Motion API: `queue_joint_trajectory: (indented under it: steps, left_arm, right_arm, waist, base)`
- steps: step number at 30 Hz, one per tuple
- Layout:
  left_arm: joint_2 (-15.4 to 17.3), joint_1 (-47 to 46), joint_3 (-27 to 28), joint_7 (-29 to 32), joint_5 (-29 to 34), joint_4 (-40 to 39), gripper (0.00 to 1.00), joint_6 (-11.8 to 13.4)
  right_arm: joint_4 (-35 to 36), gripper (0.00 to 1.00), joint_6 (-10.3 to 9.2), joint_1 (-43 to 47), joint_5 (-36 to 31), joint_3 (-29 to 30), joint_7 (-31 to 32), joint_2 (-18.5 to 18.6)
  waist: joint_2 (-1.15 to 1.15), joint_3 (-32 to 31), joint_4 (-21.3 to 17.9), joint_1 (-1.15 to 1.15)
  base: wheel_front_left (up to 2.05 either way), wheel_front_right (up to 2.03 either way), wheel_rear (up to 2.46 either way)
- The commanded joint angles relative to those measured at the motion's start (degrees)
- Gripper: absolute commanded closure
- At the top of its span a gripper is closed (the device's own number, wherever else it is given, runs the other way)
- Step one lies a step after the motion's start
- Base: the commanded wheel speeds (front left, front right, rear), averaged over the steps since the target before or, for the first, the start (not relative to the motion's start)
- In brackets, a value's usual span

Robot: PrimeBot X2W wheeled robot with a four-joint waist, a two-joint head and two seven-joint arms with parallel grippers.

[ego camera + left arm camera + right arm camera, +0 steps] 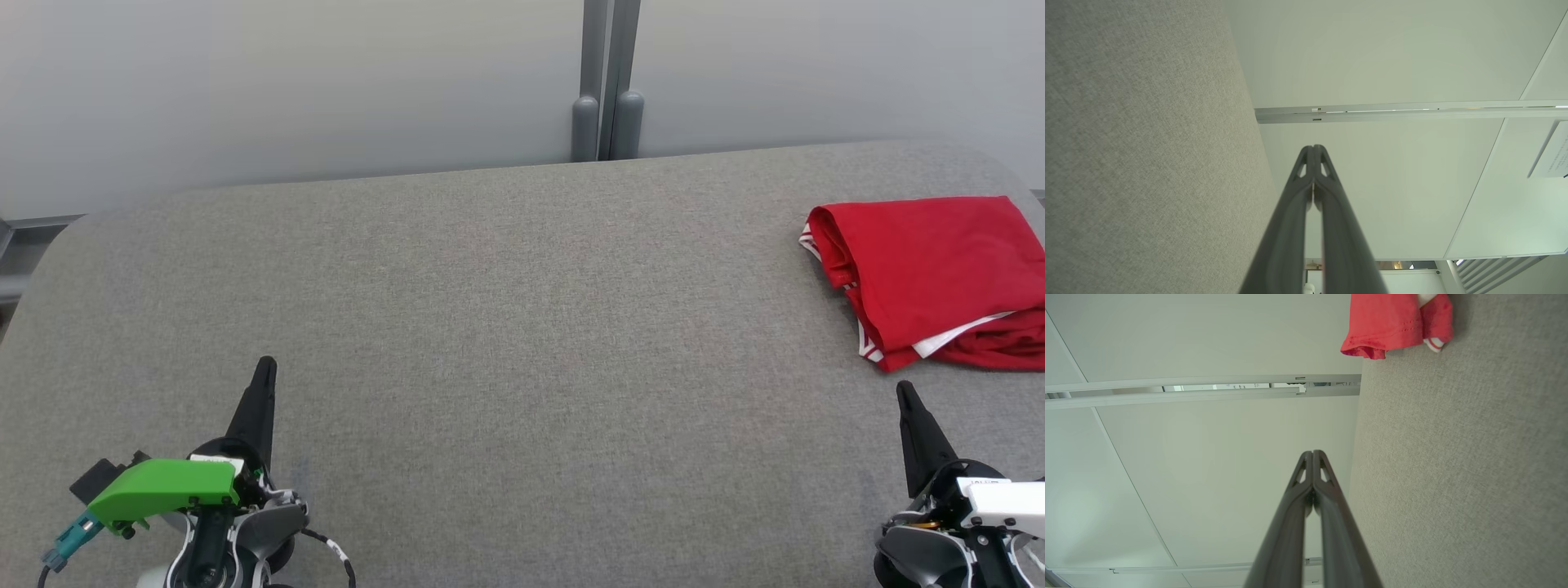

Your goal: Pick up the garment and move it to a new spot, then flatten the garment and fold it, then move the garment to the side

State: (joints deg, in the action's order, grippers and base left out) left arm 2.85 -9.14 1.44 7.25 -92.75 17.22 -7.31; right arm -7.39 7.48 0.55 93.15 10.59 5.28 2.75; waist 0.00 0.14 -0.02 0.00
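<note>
A red garment [931,273] with white trim lies folded at the far right of the grey fabric table [506,327], running off the head view's right edge. In the right wrist view the garment [1392,322] sits at the top, partly over the table's edge. My right gripper [904,390] [1313,452] is shut and empty, just short of the garment's near edge. My left gripper [266,365] [1313,147] is shut and empty at the lower left, far from the garment.
A pale wall with a grey vertical post [608,82] stands behind the table. The table's rounded far right corner and its right edge [1359,428] lie close to the garment.
</note>
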Motion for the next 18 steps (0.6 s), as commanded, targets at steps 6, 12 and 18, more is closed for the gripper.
queue_joint_trajectory:
  steps: [6,12,18]
  left_arm:
    - [0.02,-0.76,0.11,0.11,-0.27,-0.09,1.00,-0.33]
    - [0.02,-0.76,0.11,0.11,-0.28,-0.10,1.00,-0.33]
    - [0.02,-0.76,0.11,0.11,-0.28,-0.10,1.00,-0.33]
  right_arm:
    - [0.17,1.00,0.02,0.21,0.12,0.11,0.11,0.24]
    - [0.17,1.00,0.02,0.21,0.12,0.11,0.11,0.24]
    - [0.17,1.00,0.02,0.21,0.12,0.11,0.11,0.24]
  waist:
    - [0.00,0.00,0.00,0.00]
    - [0.00,0.00,0.00,0.00]
    - [0.00,0.00,0.00,0.00]
  base:
    - [0.00,0.00,0.00]
    - [0.00,0.00,0.00]
    - [0.00,0.00,0.00]
